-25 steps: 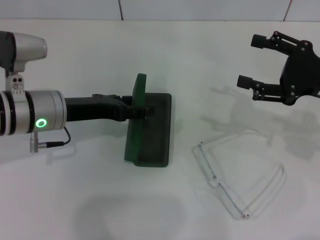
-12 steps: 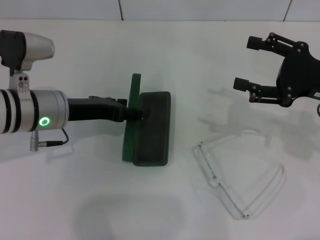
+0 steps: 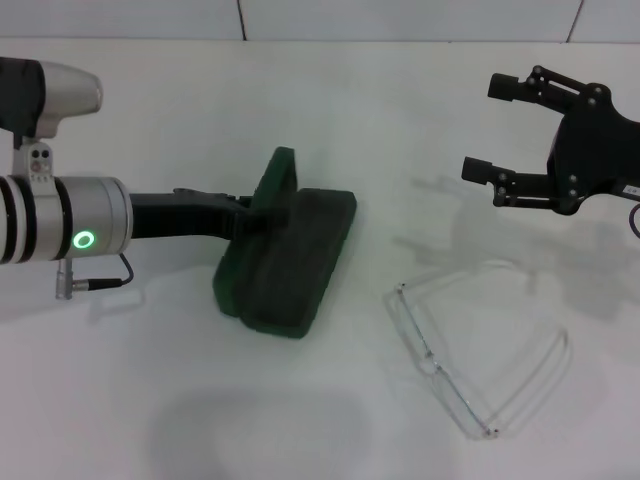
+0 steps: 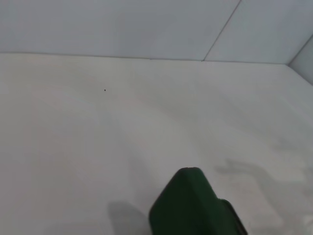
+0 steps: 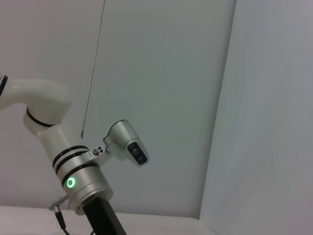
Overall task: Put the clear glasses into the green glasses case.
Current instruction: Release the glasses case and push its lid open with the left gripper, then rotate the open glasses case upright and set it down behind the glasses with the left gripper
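The green glasses case (image 3: 295, 265) lies open on the white table left of centre, turned at a slant. Its lid (image 3: 277, 182) stands raised, and the lid's edge also shows in the left wrist view (image 4: 193, 208). My left gripper (image 3: 262, 212) reaches in from the left and is closing on that lid. The clear glasses (image 3: 432, 362) lie unfolded on the table to the right of the case, arms spread. My right gripper (image 3: 488, 127) hovers open above the table, beyond the glasses at the far right, holding nothing.
The white table (image 3: 320, 120) runs back to a tiled wall. In the right wrist view only the left arm (image 5: 78, 181) and the wall show.
The case has swung round under the left gripper: its near end slid left and the lid leans over. The right gripper drifted slightly left, still open.
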Controlling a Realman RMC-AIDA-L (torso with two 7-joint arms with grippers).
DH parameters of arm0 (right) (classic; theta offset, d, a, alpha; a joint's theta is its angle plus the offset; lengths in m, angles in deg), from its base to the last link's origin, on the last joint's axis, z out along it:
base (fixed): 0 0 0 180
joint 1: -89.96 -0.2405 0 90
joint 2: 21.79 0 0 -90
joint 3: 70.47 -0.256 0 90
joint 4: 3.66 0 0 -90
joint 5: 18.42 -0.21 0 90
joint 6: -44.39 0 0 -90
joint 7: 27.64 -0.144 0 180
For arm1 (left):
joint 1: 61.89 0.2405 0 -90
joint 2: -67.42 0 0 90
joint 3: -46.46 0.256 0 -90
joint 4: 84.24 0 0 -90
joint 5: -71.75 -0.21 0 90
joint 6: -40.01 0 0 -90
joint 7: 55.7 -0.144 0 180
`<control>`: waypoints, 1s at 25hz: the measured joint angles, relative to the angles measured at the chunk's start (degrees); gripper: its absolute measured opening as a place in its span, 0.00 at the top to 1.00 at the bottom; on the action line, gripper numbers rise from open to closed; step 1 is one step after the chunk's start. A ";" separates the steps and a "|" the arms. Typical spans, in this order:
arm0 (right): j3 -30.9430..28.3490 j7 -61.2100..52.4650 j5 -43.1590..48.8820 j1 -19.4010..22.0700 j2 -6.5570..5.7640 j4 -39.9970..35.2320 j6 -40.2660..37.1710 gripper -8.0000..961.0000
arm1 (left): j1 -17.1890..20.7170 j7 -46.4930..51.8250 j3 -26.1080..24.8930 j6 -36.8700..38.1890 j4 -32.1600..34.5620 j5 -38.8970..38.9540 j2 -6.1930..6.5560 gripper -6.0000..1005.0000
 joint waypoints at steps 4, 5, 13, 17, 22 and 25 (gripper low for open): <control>0.00 0.60 0.51 0.00 0.03 -0.01 0.03 0.10 | -0.03 -0.05 -0.03 0.11 0.01 0.09 0.05 0.46; 0.00 0.70 0.61 0.00 0.05 -0.01 0.03 0.10 | -0.08 -0.08 -0.04 0.13 0.01 0.09 0.08 0.49; 0.00 1.01 0.72 0.37 0.01 -0.01 -0.30 0.10 | -0.69 -3.04 -0.03 0.25 0.01 -0.21 0.12 0.72; 0.08 1.15 2.00 0.87 -0.34 -0.09 -1.48 0.10 | -1.16 -8.46 -0.07 0.27 0.30 1.37 0.10 0.79; 0.09 5.32 8.53 1.98 -1.06 -0.22 -8.31 0.10 | -3.39 -18.49 -0.17 0.19 0.57 3.03 0.19 0.80; 0.09 7.47 12.07 2.73 -0.98 -0.68 -11.19 0.10 | -5.68 -25.99 -0.08 0.24 0.52 3.12 0.25 0.80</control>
